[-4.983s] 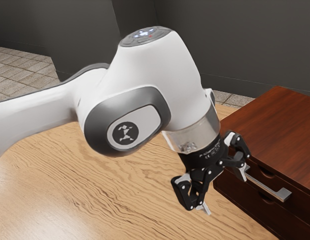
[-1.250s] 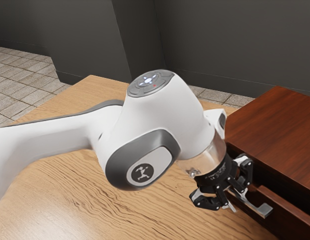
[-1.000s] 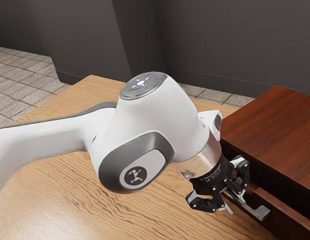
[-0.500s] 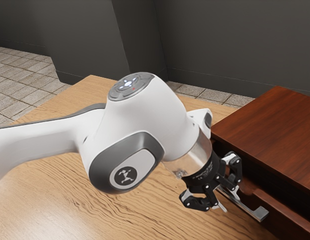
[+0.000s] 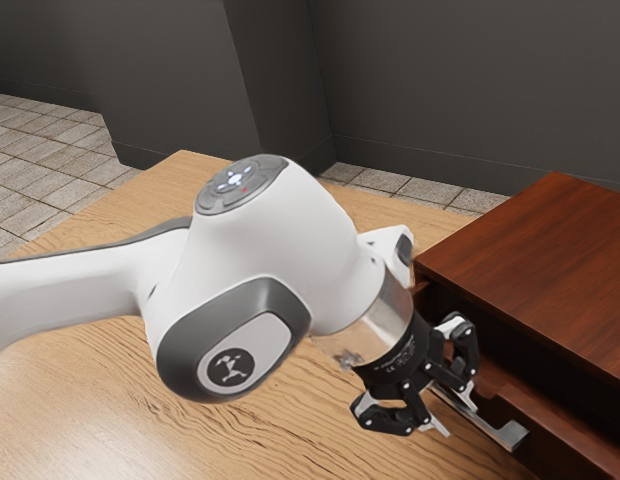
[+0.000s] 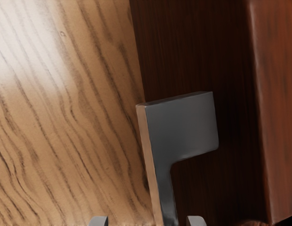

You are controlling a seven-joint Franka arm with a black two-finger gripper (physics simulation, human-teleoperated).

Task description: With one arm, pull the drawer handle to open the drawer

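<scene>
A dark red wooden cabinet (image 5: pixel 550 260) stands on the table at the exterior view's right. Its upper drawer (image 5: pixel 555 415) is pulled partway out, with a dark gap showing under the cabinet top. My black gripper (image 5: pixel 437 400) is open around the near end of the grey metal drawer handle (image 5: pixel 495 428), one finger on each side of the bar. In the wrist view the handle (image 6: pixel 181 132) stands out from the dark drawer front (image 6: pixel 198 56), just ahead of my hand and over the edge of the wooden tabletop (image 6: pixel 66 117).
The light wooden table (image 5: pixel 110 400) stretches toward the exterior view's left under my arm. A second drawer sits below the pulled one, at the picture's lower right edge. Dark walls and a tiled floor lie behind the table.
My hand has drawn back toward the exterior view's left, still hooked around the handle. The drawer has slid further out of the cabinet with it.
</scene>
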